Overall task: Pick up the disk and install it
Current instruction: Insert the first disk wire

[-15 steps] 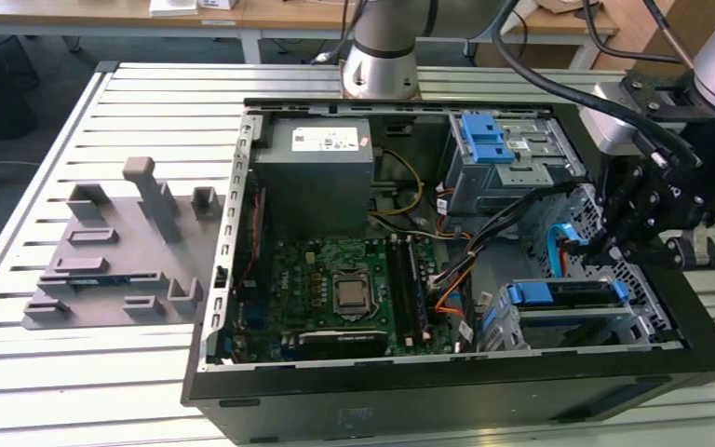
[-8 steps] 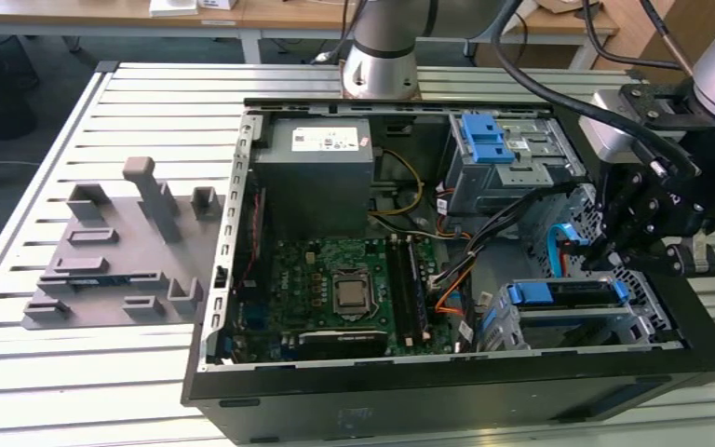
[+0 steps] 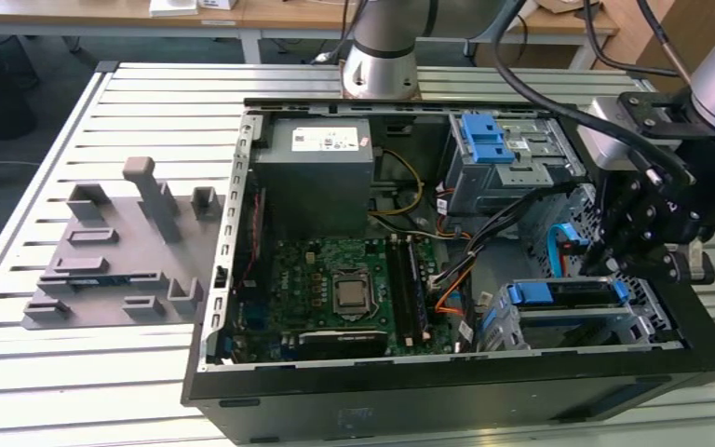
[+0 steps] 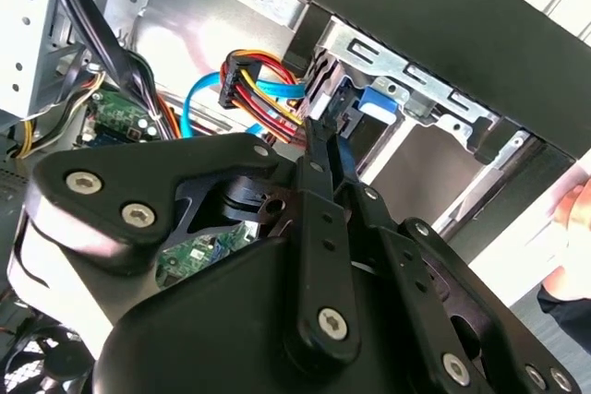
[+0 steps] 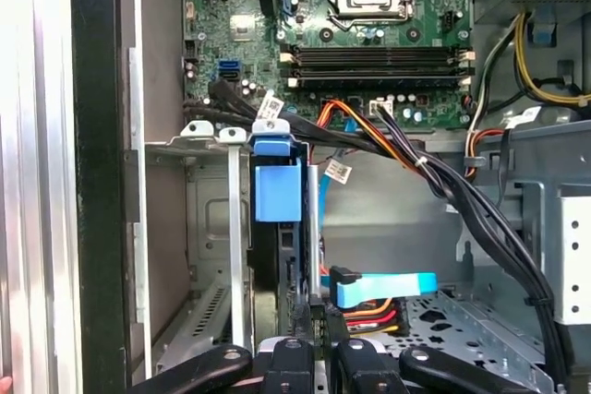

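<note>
We note, from the exterior view's left, a grey moulded fixture (image 3: 115,251) lying on the slatted bench (image 3: 34,372), right beside the open computer case (image 3: 457,372). Inside the case sit the power-supply box (image 3: 320,177) and the motherboard (image 3: 332,289).

Beside the motherboard, in the lower drive bay (image 3: 581,312), the disk (image 3: 562,293) stands on edge, its blue carrier tab (image 5: 277,182) up. The gripper (image 3: 637,261) hangs over that bay, its fingers (image 5: 309,320) pressed together beside the disk.

Risks as we judge them:
- The blue data cable (image 5: 383,288) and coloured power leads (image 4: 263,89) lie just beside the disk; a push could pinch them.
- If the disk is tilted, the carrier could jam on the bay rails (image 4: 397,71).
- A thin edge grip could slip.
</note>
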{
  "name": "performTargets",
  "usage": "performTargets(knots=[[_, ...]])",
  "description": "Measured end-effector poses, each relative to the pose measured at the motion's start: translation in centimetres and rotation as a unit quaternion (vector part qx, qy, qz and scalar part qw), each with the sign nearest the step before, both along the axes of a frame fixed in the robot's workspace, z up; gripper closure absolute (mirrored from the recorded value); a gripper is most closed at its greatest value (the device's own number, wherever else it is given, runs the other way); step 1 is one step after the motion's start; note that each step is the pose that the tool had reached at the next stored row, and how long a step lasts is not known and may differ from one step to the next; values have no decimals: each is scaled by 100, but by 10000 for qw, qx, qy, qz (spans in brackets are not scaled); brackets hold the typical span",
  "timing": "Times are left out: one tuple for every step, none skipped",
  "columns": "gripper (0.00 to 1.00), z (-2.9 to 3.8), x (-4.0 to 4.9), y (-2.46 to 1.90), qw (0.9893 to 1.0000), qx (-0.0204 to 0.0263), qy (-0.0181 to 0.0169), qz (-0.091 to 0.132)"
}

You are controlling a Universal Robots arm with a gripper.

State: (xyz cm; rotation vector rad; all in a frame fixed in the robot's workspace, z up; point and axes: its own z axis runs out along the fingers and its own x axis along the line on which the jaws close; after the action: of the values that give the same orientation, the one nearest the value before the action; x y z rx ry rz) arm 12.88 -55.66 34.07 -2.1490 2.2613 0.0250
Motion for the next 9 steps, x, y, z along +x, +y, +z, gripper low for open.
performTargets(knots=[[83, -8, 0, -8, 10000, 0, 0, 0], [83, -11, 0, -14, 10000, -1, 1, 0], [83, -13, 0, -21, 10000, 0, 0, 0], [83, -13, 0, -25, 10000, -1, 1, 0], [83, -14, 0, -26, 10000, -1, 1, 0], [83, -14, 0, -26, 10000, -1, 0, 0], [83, -15, 0, -26, 10000, -1, 1, 0], [83, -16, 0, -26, 10000, -1, 1, 0], [83, -17, 0, -26, 10000, -1, 1, 0]])
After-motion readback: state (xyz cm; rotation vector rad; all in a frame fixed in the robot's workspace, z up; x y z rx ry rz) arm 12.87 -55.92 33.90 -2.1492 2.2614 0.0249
